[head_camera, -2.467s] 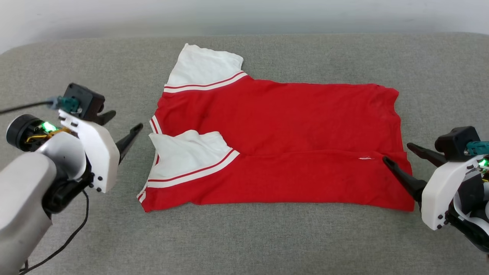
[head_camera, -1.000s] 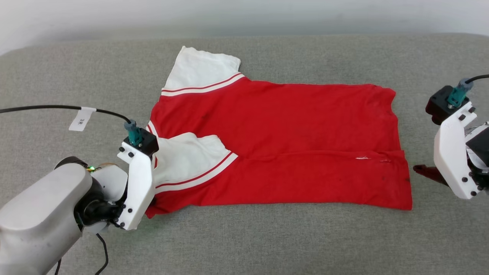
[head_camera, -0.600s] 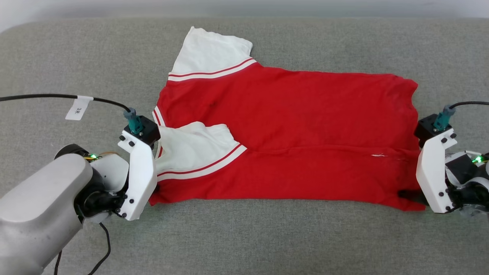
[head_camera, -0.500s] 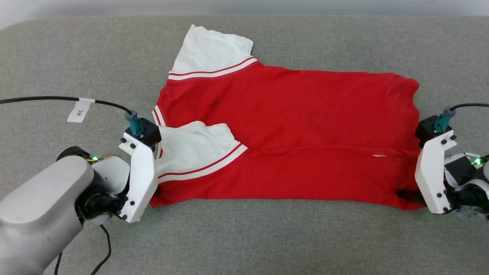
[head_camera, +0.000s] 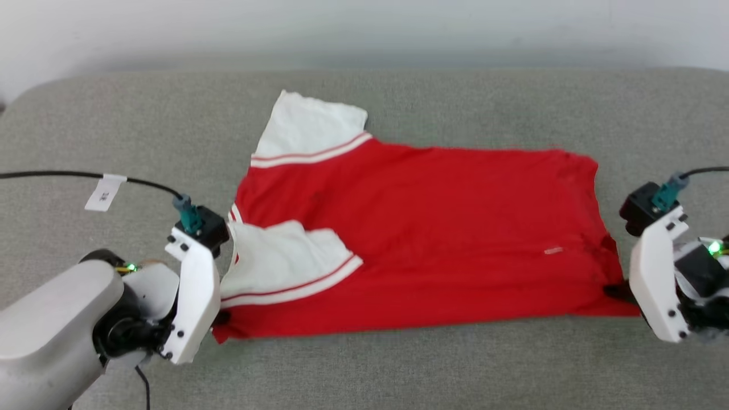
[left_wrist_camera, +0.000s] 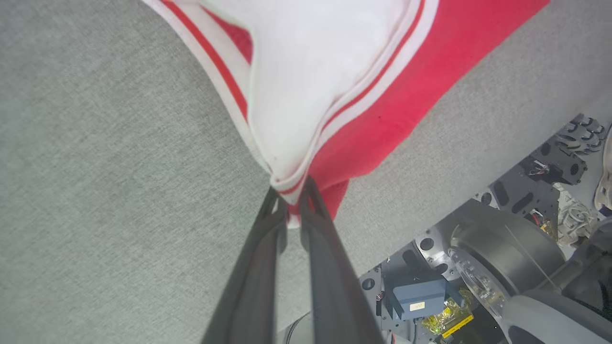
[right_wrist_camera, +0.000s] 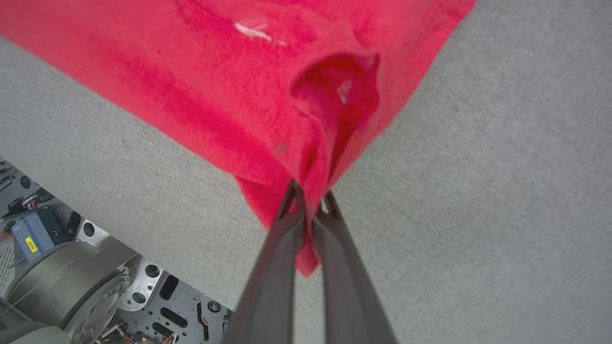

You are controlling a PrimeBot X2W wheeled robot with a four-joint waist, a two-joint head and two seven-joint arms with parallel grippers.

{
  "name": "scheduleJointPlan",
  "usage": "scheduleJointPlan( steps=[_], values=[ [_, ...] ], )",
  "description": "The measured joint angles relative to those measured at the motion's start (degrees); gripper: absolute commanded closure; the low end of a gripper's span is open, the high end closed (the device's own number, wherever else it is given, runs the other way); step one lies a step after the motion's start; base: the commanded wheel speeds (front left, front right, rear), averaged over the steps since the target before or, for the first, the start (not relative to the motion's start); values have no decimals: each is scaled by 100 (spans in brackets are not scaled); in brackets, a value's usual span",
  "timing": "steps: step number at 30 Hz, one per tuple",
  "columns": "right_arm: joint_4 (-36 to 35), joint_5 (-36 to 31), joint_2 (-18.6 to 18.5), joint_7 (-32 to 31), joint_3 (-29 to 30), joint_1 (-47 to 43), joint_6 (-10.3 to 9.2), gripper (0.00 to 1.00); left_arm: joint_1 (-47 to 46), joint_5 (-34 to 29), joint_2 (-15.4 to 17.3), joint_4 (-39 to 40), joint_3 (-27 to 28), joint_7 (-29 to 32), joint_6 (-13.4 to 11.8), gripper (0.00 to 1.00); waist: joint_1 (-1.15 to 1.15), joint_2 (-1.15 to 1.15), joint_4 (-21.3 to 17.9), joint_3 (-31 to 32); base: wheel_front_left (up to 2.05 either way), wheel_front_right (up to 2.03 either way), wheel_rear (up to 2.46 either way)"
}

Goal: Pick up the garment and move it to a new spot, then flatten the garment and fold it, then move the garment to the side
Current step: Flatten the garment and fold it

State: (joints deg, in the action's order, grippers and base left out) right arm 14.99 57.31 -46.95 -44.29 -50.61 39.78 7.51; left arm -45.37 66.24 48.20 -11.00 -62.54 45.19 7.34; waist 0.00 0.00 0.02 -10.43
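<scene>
The garment [head_camera: 433,228] is a red jersey with white sleeves and red-white striped trim, spread sideways on the grey cushion, its near long edge folded over and one white sleeve [head_camera: 285,262] lying on top. My left gripper [left_wrist_camera: 292,203] is shut on the garment's [left_wrist_camera: 334,95] near shoulder corner, bunching white trim and red cloth between the fingers. My right gripper [right_wrist_camera: 310,200] is shut on the garment's [right_wrist_camera: 239,95] near hem corner, where the cloth puckers into a small pocket. In the head view both gripper bodies sit at the garment's near corners, left gripper [head_camera: 219,319] and right gripper [head_camera: 618,291].
The grey cushion [head_camera: 398,370] stretches wide around the garment, with its front edge close behind both wrists. Beyond that edge the robot's metal base [left_wrist_camera: 478,267] and wiring show. A black cable with a white tag [head_camera: 105,192] runs over the cushion to the left wrist.
My right gripper came in to the near hem corner and shut on it. The left gripper shut on the shoulder corner. The head camera tilted, shifting the whole picture down.
</scene>
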Motion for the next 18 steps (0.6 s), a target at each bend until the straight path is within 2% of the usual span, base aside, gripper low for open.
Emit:
scheduleJointPlan(
  steps=[6,10,14,18],
  values=[
    [-601,196,-566,127,-57,-499,0,100,420,182,263,453,-89,-51,-7,100,0,0,-24,198,0,0,0],
    [-743,246,-745,194,-35,-832,0,100,639,219,350,634,-165,-102,-88,100,0,0,-36,166,0,0,0],
    [-553,146,-646,196,-9,-1017,1,100,748,219,323,584,-204,-145,-166,100,0,0,-57,41,0,0,0],
    [-223,-13,-309,229,-13,-1050,1,100,771,193,156,331,-248,-230,-181,100,0,0,-83,-80,0,0,0]
  ],
)
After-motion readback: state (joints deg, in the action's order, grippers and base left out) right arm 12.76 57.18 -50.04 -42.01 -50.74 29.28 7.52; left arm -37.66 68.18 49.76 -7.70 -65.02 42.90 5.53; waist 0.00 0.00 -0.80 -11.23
